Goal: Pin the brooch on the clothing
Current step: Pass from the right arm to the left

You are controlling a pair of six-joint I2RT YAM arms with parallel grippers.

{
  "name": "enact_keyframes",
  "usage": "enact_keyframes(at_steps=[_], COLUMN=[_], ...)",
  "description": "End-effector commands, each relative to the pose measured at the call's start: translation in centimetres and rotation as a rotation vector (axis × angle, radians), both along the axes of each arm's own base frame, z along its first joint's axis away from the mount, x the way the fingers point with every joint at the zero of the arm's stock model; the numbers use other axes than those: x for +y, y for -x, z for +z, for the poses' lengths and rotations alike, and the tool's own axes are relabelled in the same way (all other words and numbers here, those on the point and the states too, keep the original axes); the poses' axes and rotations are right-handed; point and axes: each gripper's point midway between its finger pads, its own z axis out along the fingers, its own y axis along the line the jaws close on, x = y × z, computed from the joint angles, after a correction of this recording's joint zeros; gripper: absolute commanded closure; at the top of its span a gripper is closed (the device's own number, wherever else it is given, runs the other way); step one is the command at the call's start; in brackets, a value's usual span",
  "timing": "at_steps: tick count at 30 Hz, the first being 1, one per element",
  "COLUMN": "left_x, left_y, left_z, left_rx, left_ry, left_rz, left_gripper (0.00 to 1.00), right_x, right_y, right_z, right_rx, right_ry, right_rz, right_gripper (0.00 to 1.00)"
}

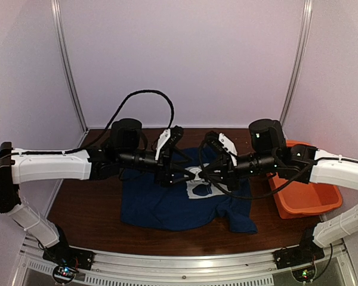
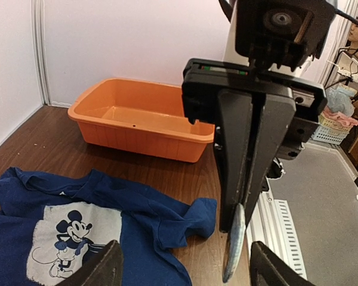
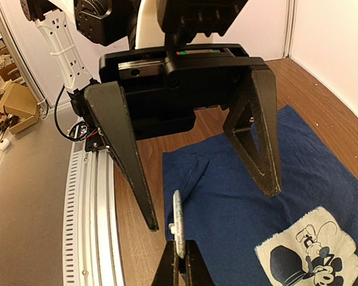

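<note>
My right gripper [image 3: 180, 253] is shut on the right edge of the brooch [image 3: 178, 223], a thin silvery-grey disc held edge-on above the table. In the left wrist view the same brooch [image 2: 234, 241] hangs from the right gripper's [image 2: 234, 227] closed black fingers. My left gripper [image 2: 185, 271] is open; its two fingers [image 3: 128, 167] straddle the brooch without touching it. The clothing [image 1: 167, 205], a navy T-shirt with a white mouse print [image 2: 71, 238], lies rumpled on the brown table below both grippers.
An orange plastic tub [image 1: 304, 199] stands on the table's right side, beyond the shirt's sleeve [image 2: 200, 217]. The aluminium rail [image 1: 185, 262] with the arm bases runs along the near edge. White walls enclose the back and sides.
</note>
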Motion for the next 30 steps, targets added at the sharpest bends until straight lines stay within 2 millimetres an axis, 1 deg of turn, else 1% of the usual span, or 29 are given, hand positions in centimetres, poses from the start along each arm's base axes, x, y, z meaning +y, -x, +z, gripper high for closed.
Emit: enact_keyframes(at_steps=[1,6,12,13,19,23,24,25,27,28,29,30], left_x=[-0.19,-0.29,-0.46,-0.51,-0.93,-1.03,-1.04,-1.04,-1.02,-0.98,-0.94,-0.88], left_y=[0.21,0.54,0.8,0.84,1.09,1.17,1.14,1.15,1.12,1.06,0.97,0.93], left_z=[1.1,1.17,0.93,0.9,0.38,0.35,0.32,0.28,0.4,0.46,0.54,0.62], left_rx=[-0.035,-0.03,-0.021,-0.018,0.011,0.019,0.02,0.022,0.02,0.019,0.019,0.018], left_ry=[0.014,0.016,0.011,0.01,-0.003,-0.001,-0.002,-0.002,0.001,0.003,0.006,0.009], left_rz=[-0.022,-0.044,-0.067,-0.072,-0.104,-0.113,-0.111,-0.111,-0.109,-0.105,-0.1,-0.096], left_gripper=[0.28,0.36,0.53,0.57,0.78,1.0,1.0,1.0,1.0,1.0,1.0,1.0], right_x=[-0.76,-0.96,-1.04,-1.03,-0.91,-0.89,-0.88,-0.92,-1.07,-1.18,-1.31,-1.48], right_y=[-0.12,-0.18,-0.19,-0.17,-0.18,-0.22,-0.25,-0.29,-0.32,-0.37,-0.44,-0.45], right_z=[-0.5,-0.86,-0.81,-0.79,-0.9,-0.94,-0.84,-0.79,-0.67,-0.63,-0.6,-0.68], right_rx=[-0.012,-0.011,-0.017,-0.017,-0.015,-0.013,-0.015,-0.015,-0.019,-0.022,-0.023,-0.02], right_ry=[0.022,0.037,0.035,0.034,0.034,0.034,0.032,0.031,0.029,0.029,0.028,0.024], right_rz=[-0.02,-0.028,-0.031,-0.029,-0.025,-0.026,-0.027,-0.031,-0.038,-0.044,-0.053,-0.06], right_gripper=[1.0,1.0,1.0,1.0,1.0,1.0,0.99,0.93,0.78,0.72,0.69,0.69])
